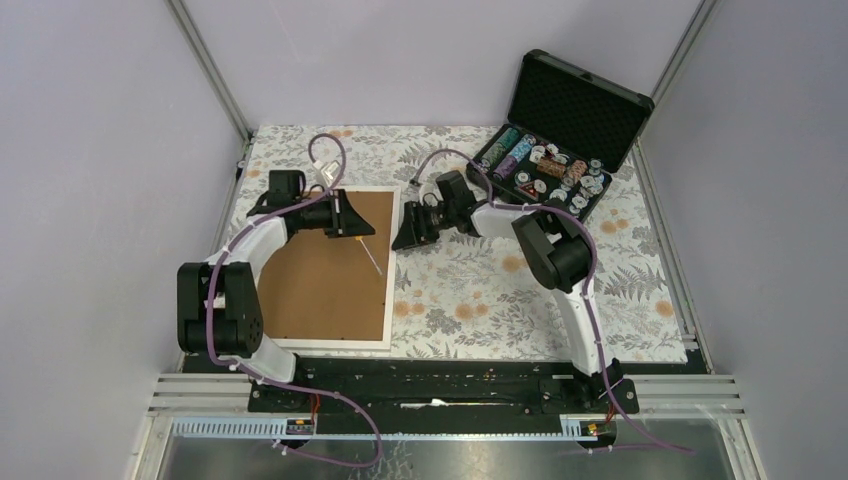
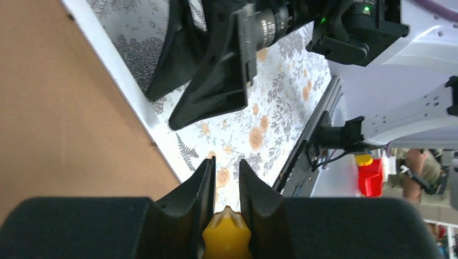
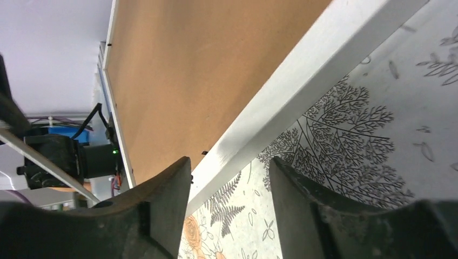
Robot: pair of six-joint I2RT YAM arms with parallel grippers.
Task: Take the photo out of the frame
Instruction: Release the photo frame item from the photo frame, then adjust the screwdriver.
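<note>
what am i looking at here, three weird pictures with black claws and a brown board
These are two robot arms bolted to a table's near edge, each ending in a two-finger hand. The wide picture looks down from above; the other two come from cameras on each wrist, so the black shapes at the bottom are that arm's own fingers.

On the flowered tablecloth lies a white-edged picture frame, brown back up, and an open black case of poker chips.

The left hand, over the frame's back, is shut on a yellow-handled tool with a thin shaft. The right hand is open at the frame's right edge, holding nothing.
</note>
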